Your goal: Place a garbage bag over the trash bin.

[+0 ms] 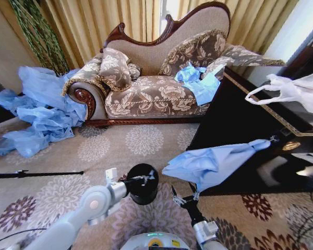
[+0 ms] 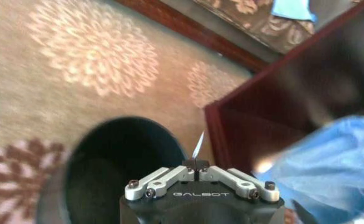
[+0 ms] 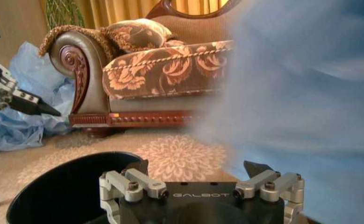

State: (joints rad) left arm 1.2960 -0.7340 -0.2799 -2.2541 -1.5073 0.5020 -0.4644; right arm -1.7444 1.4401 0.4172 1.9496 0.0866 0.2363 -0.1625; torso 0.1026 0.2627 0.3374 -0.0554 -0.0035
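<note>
On the carpet near the robot, trash bin (image 1: 142, 183) stands upright. Left gripper (image 1: 144, 179) hovers over its rim, fingers pinched together, holding nothing. Garbage bag (image 1: 211, 164) drapes just right of the bin, hanging off the dark table (image 1: 240, 120) edge. Right gripper (image 1: 183, 196) sits directly below the bag, fingers spread wide.

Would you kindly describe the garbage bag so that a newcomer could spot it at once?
Start at the sofa and come forward over the carpet to the dark table on the robot's right. The garbage bag hangs off that table's near corner, just above the right gripper and beside the black bin. It is pale blue, unlike the white bag, and smaller than the blue heap.
</note>
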